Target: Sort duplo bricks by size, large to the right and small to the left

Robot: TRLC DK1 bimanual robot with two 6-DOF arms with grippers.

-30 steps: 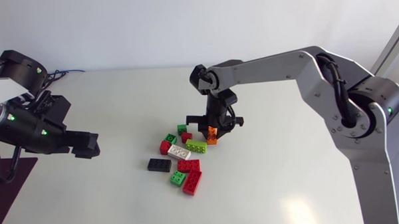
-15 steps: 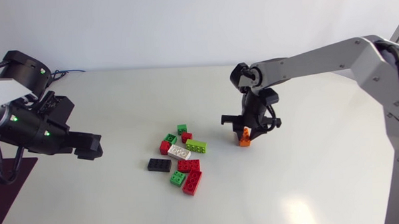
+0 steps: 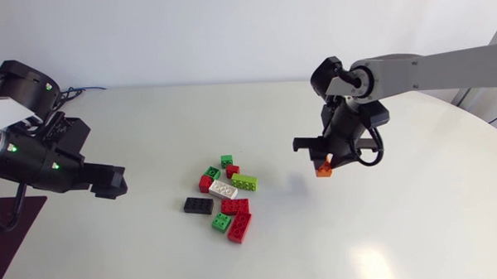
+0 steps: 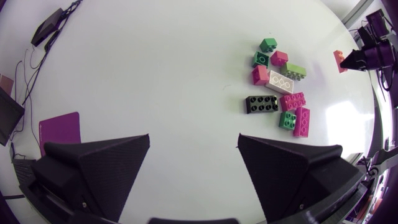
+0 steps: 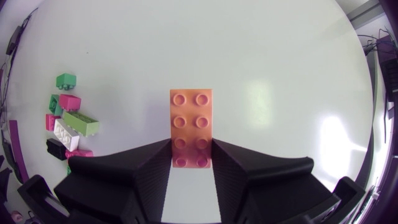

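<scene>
My right gripper is shut on a long orange brick and holds it well above the table, right of the pile; the right wrist view shows the orange brick clamped between both fingers, studs toward the camera. The pile lies mid-table: a white brick, a lime brick, a black brick, red and green small ones. My left gripper hangs open at the left, well apart from the pile, nothing between its fingers.
A dark magenta mat lies near the left arm's side of the table. Bare white tabletop spreads to the right of the held brick and in front of the pile.
My right arm has carried the orange brick away from the pile toward the right. The left arm has stayed where it was.
</scene>
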